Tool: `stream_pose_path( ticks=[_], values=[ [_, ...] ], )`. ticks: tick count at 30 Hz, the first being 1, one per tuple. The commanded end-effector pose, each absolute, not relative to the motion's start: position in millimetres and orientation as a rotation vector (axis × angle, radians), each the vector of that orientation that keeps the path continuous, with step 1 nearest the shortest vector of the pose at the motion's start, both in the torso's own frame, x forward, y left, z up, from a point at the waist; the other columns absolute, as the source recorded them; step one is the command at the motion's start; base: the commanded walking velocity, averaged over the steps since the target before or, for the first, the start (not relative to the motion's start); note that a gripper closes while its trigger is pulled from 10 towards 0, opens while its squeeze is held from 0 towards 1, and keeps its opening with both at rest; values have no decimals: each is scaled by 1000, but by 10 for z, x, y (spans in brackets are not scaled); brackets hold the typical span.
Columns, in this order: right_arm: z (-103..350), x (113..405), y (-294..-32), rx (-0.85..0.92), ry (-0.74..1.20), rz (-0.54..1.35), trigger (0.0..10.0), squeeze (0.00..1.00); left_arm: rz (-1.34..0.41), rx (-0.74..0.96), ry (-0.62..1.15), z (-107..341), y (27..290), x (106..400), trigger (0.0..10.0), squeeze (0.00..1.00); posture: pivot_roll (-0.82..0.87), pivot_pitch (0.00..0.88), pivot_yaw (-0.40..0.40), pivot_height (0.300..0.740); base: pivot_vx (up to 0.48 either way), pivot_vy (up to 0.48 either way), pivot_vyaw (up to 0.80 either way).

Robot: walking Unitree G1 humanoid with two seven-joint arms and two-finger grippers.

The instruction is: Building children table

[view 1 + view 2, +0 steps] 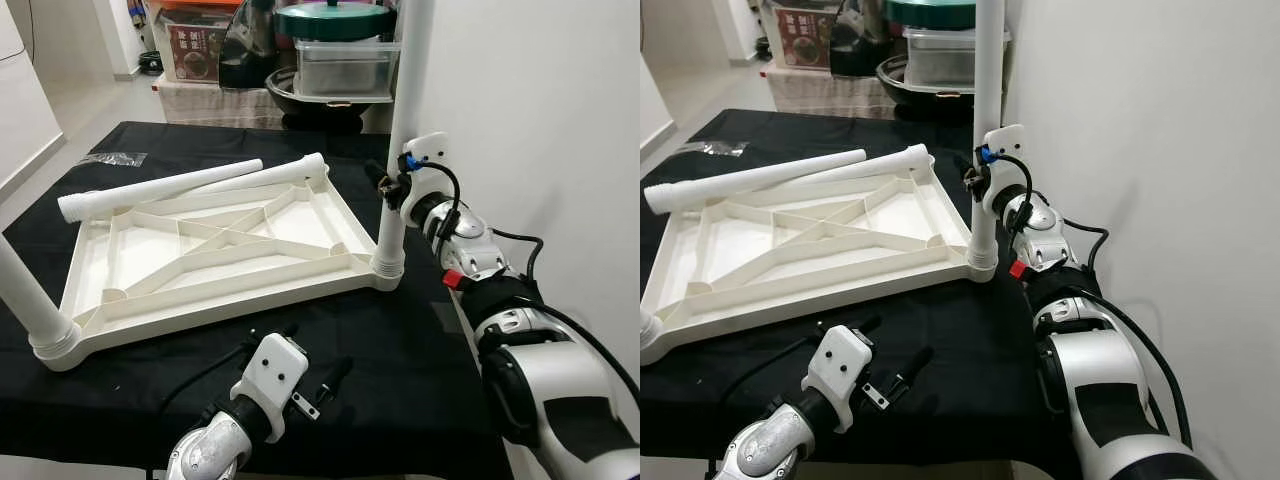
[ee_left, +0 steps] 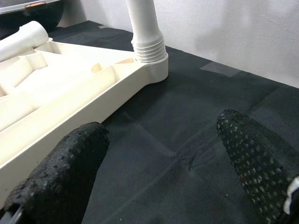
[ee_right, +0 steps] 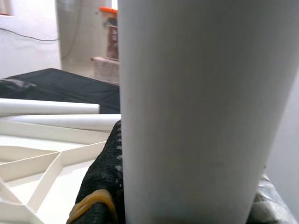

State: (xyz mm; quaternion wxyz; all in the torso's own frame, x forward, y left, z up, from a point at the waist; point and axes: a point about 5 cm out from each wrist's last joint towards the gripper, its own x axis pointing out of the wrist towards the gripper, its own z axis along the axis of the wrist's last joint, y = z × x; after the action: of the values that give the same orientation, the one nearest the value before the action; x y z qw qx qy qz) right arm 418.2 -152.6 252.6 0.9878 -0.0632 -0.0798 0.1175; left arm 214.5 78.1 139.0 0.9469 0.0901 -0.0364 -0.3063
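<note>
Two loose legs (image 1: 160, 187) lie across the upturned tabletop (image 1: 200, 255) on the black surface (image 1: 400, 350) in the left eye view, where the right hand (image 1: 392, 185) grips the upright corner leg (image 1: 405, 120). Left wrist view: left hand (image 2: 159, 172) spread wide, holding nothing, just above the cloth beside the tabletop's edge. Right wrist view: a finger (image 3: 105, 177) pressed against that leg

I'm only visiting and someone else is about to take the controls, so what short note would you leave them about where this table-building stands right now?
Right tool: shut on the upright leg standing in the tabletop's near right corner socket.
Left tool: open, low over the black cloth in front of the tabletop, holding nothing.
Tabletop: lies upside down on the cloth.
Done: another leg stands in the near left corner.
Left: two loose legs lie across the far edge; both far corners still need theirs. Whether the held leg is fully tight cannot be told.
</note>
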Motion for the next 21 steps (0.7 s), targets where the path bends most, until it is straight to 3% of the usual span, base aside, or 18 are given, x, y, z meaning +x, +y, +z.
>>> stream_pose_path(
  ticks=[1, 6, 8, 21],
  values=[
    [2232, 4176, -1661, -144, -23, 125, 0, 0, -626, 182, -59, 1348, 768, 2147, 10000, 0, 58, 103, -56, 740, 0, 0, 0],
    [2212, 4177, -1703, -127, -12, 71, 0, 0, -625, 181, -60, 1349, 765, 2148, 10000, 0, 60, 103, -59, 740, 0, 0, 0],
    [2175, 4166, -1827, -109, -1, -83, 0, 0, -626, 178, -59, 1349, 763, 2152, 10000, 0, 58, 107, -58, 740, 0, 0, 0],
    [2026, 4081, -2003, -81, 34, -420, 0, 0, -629, 180, -56, 1344, 767, 2156, 10000, 0, 60, 106, -56, 740, 0, 0, 0]
  ],
)
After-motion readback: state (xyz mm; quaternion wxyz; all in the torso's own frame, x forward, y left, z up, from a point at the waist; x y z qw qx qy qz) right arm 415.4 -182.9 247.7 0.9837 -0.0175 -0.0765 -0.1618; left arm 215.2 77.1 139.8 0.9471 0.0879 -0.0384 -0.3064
